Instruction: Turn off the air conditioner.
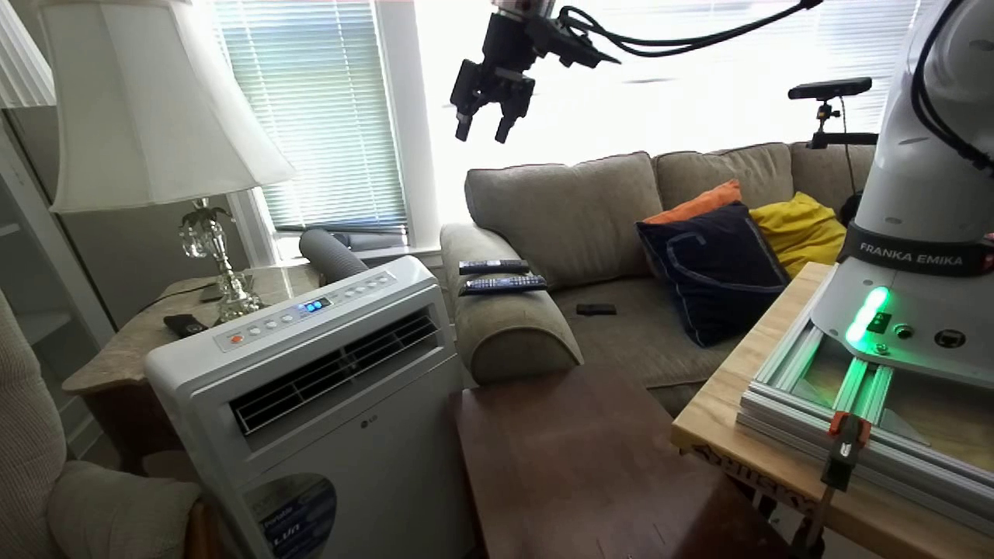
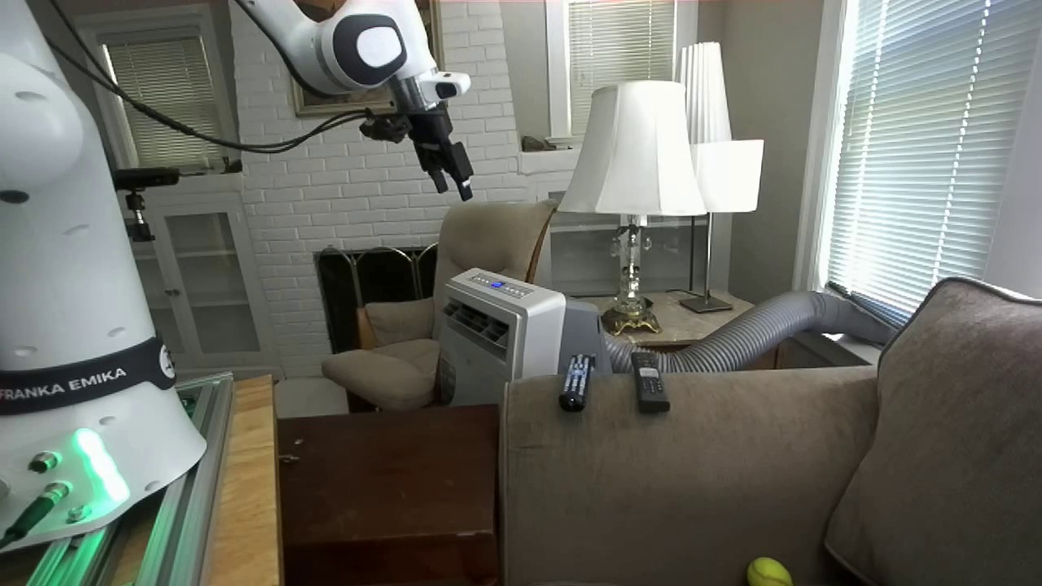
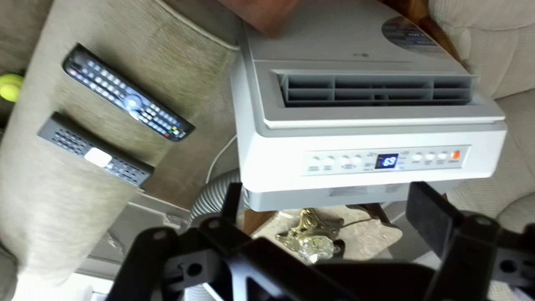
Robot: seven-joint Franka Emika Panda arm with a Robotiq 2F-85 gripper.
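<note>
The air conditioner (image 1: 365, 411) looks heavy and stiff, so rather than gripping, press its orange button (image 3: 455, 154) gently; the tool (image 1: 482, 133) is empty and spread wide.

A beige, marble-patterned tabletop (image 2: 680, 325) carries a white-shaded, glass-stemmed lamp (image 2: 632, 181) with an ornate gold-coloured foot (image 2: 631, 319), a slim, white-drum-shaded metal lamp (image 2: 727, 181) and, near that foot, a small black object (image 1: 185, 325) of unclear kind; a pale wooden tabletop (image 1: 757, 357) carries a grooved silver metal frame (image 1: 924, 472), with an orange-and-black clamp (image 1: 842, 464) at its edge
</note>
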